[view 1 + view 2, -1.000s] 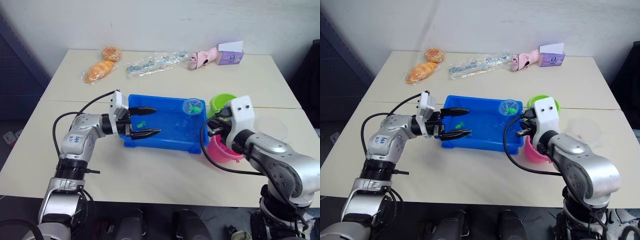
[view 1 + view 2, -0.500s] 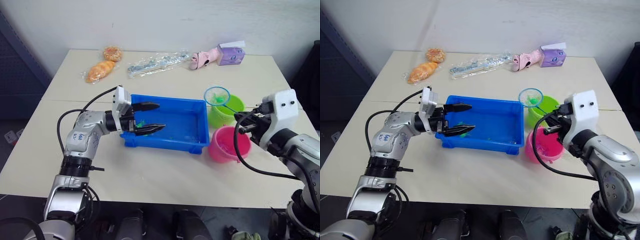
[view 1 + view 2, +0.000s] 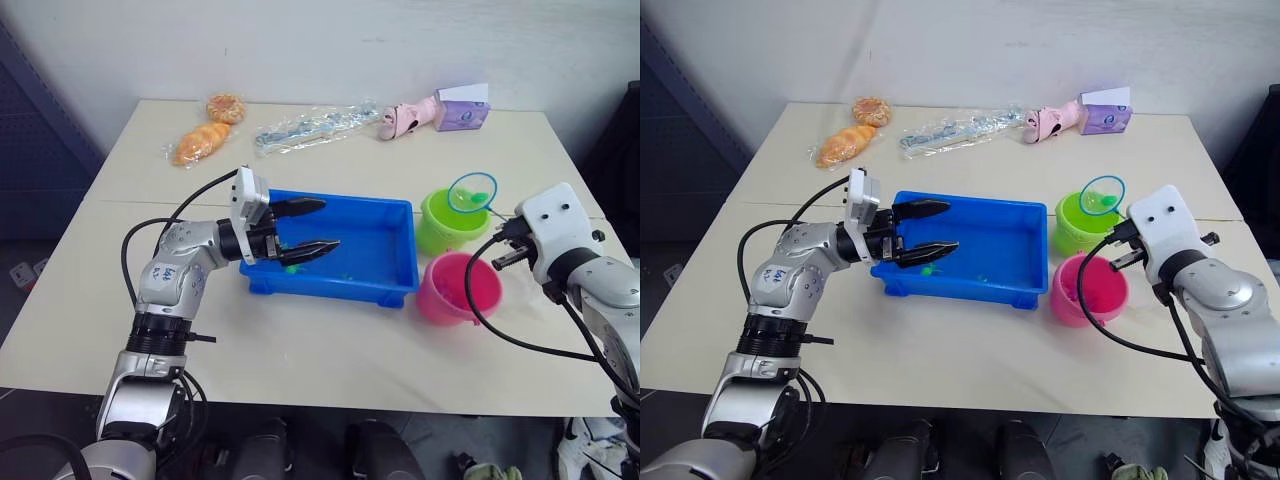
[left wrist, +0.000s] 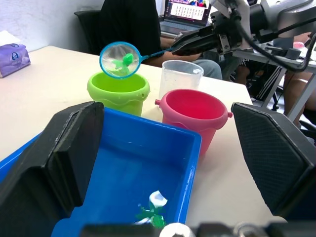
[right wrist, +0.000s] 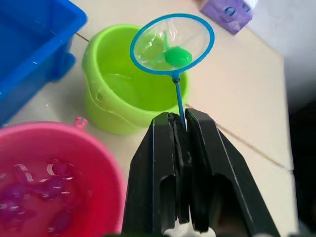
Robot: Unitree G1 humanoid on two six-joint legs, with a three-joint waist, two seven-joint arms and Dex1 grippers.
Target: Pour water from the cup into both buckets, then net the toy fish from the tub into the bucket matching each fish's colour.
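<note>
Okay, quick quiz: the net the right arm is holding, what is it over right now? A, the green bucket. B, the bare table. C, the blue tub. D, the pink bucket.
A: the net, its handle pinched between the right gripper's fingers, hangs over the green bucket with a green fish in its mesh; the pink bucket and the blue tub lie off to the side.

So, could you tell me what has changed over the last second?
The right gripper, shut on the net, lifted it out of the tub and carried it, a green fish inside, over the green bucket. The left gripper stayed open over the tub; the buckets did not move.
</note>
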